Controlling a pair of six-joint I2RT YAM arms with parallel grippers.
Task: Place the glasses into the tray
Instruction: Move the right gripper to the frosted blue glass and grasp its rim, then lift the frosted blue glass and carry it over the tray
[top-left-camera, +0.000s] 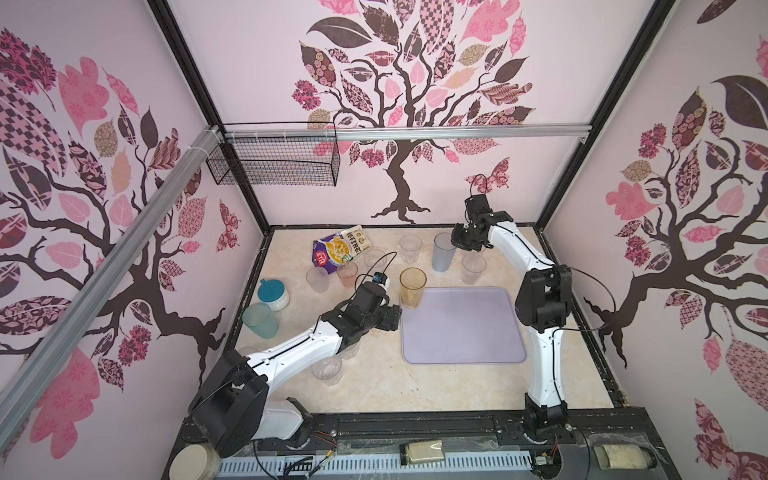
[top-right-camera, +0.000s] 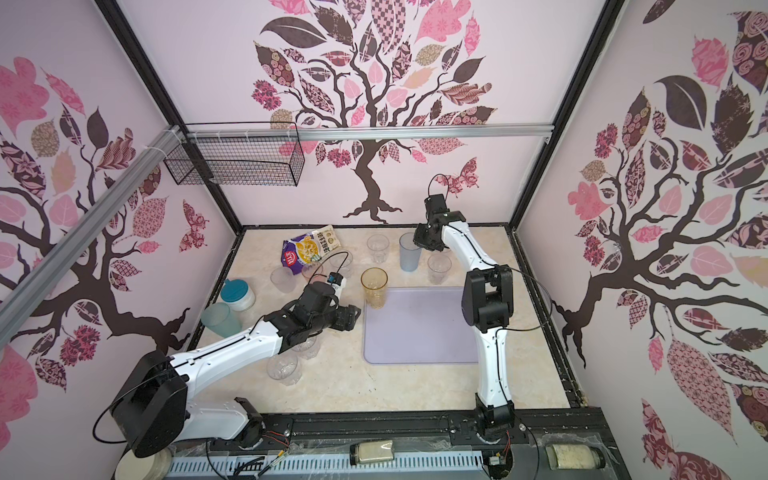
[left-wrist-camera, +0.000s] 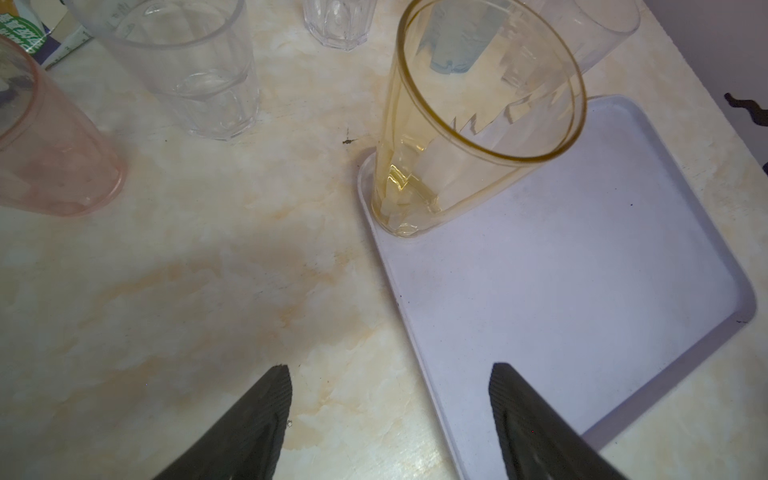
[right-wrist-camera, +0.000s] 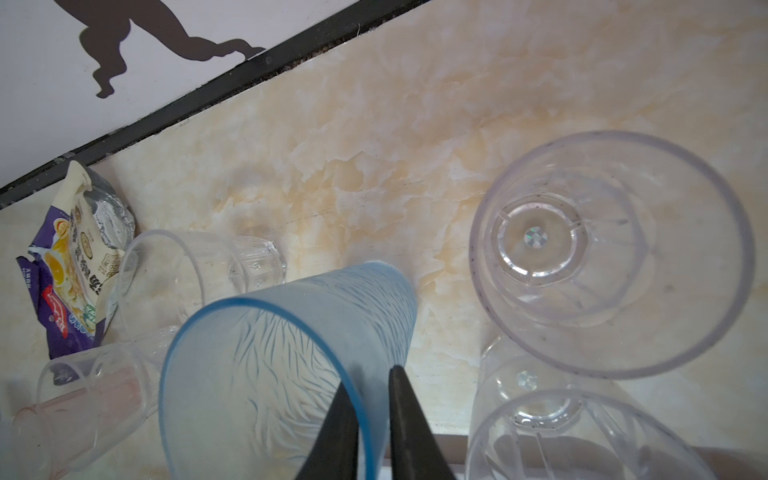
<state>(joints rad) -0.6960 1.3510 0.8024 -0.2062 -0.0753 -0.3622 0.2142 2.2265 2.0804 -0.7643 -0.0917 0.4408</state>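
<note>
While amber tumbler (top-left-camera: 412, 287) stands in the tray's (top-left-camera: 461, 332) far-left corner, blue tumbler (right-wrist-camera: 291, 332) sits on table (top-left-camera: 374, 382) past tray's far edge, right jaws pinching its rim; left jaws spread, empty, beside tray's left edge.

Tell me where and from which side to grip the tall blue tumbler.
Grip the tall blue tumbler by its rim wall, from above, one finger inside, one outside: it stands upright, mouth open, with clear tumblers beside it. The right tool straddles the rim that way.
</note>
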